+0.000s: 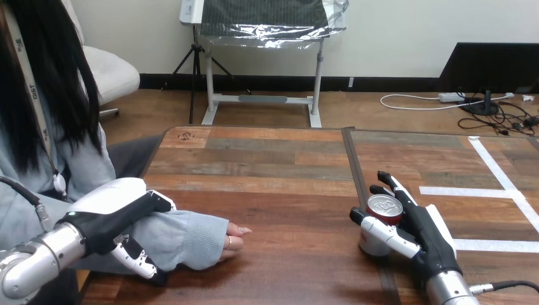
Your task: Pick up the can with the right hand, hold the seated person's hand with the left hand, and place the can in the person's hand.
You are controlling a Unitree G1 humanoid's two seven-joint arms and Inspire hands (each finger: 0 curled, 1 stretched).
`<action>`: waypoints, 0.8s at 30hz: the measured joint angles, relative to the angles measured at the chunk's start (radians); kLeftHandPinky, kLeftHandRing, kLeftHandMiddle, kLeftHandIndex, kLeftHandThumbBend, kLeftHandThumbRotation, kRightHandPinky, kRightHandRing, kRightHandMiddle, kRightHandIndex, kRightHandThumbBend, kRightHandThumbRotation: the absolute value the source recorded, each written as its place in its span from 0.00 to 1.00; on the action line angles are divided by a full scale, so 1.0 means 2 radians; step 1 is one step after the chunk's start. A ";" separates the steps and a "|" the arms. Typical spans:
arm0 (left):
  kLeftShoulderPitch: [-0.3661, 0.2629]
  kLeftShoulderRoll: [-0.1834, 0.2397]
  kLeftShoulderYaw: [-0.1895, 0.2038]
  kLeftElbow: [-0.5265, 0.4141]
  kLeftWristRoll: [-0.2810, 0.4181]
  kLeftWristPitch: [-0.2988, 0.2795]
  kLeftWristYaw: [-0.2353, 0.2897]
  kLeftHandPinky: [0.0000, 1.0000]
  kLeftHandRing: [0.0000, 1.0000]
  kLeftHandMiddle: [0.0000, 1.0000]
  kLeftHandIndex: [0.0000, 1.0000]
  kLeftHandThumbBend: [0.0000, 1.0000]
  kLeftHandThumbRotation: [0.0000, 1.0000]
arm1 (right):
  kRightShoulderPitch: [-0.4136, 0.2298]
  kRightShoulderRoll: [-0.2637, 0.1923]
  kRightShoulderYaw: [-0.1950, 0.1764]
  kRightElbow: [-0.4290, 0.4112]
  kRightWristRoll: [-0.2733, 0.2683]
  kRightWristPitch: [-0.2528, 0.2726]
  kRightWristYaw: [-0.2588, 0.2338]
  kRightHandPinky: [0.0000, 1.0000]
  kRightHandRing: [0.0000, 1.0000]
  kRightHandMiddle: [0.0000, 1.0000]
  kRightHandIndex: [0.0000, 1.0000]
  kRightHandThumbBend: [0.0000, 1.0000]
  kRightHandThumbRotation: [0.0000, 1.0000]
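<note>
A red and silver can (pixel 380 222) stands upright on the wooden table (pixel 279 190), right of centre. My right hand (pixel 427 236) is open round it, thumb in front and fingers behind its top. At the left, the person's hand (pixel 230 240) rests on the table, palm down, fingers pointing right. My left hand (pixel 121 219) lies over the person's sleeved forearm (pixel 171 238), fingers curled over its top and thumb under it.
White tape lines (pixel 502 190) mark the table's right part. A dark seam (pixel 359 178) runs down the table just left of the can. Bare wood lies between the person's hand and the can.
</note>
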 measured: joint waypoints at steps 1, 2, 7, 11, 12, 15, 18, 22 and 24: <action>0.000 0.000 0.000 0.000 0.000 0.000 0.000 0.42 0.46 0.50 0.52 0.98 0.00 | 0.000 0.000 0.000 0.000 0.000 0.000 0.000 0.86 0.91 0.91 0.95 1.00 0.52; 0.000 0.000 0.000 0.000 -0.001 0.000 -0.001 0.42 0.46 0.50 0.52 0.98 0.00 | 0.000 0.000 0.000 0.000 0.000 0.000 -0.001 0.86 0.91 0.91 0.95 1.00 0.52; 0.000 0.001 0.000 0.000 -0.003 -0.001 -0.002 0.43 0.46 0.50 0.52 0.98 0.00 | 0.001 0.000 0.000 0.000 0.000 0.000 -0.002 0.86 0.91 0.91 0.96 1.00 0.52; 0.000 0.002 0.000 0.000 -0.003 -0.004 -0.002 0.43 0.46 0.51 0.52 0.98 0.00 | 0.001 0.000 0.001 0.000 -0.001 0.000 -0.004 0.86 0.91 0.91 0.96 1.00 0.52; 0.000 0.002 0.000 0.000 -0.003 -0.004 -0.002 0.43 0.46 0.51 0.52 0.98 0.00 | 0.001 0.000 0.001 0.000 -0.001 0.000 -0.005 0.86 0.91 0.91 0.97 1.00 0.52; 0.000 0.002 0.000 0.000 -0.004 -0.005 -0.003 0.43 0.46 0.51 0.52 0.98 0.00 | 0.002 0.000 0.002 0.000 -0.001 0.000 -0.006 0.86 0.91 0.91 0.97 1.00 0.52; 0.000 0.002 0.000 0.000 -0.004 -0.006 -0.003 0.43 0.47 0.51 0.53 0.98 0.00 | 0.002 0.000 0.003 0.000 -0.002 0.000 -0.008 0.86 0.91 0.91 0.96 1.00 0.51; 0.000 0.002 0.001 0.000 -0.006 -0.006 -0.004 0.44 0.47 0.51 0.53 0.98 0.00 | 0.003 0.000 0.004 0.000 -0.003 0.000 -0.012 0.86 0.91 0.91 0.96 1.00 0.51; 0.000 0.002 0.001 0.000 -0.008 -0.006 -0.005 0.44 0.47 0.51 0.53 0.98 0.00 | 0.003 0.001 0.005 -0.001 -0.004 0.000 -0.014 0.86 0.90 0.91 0.96 1.00 0.50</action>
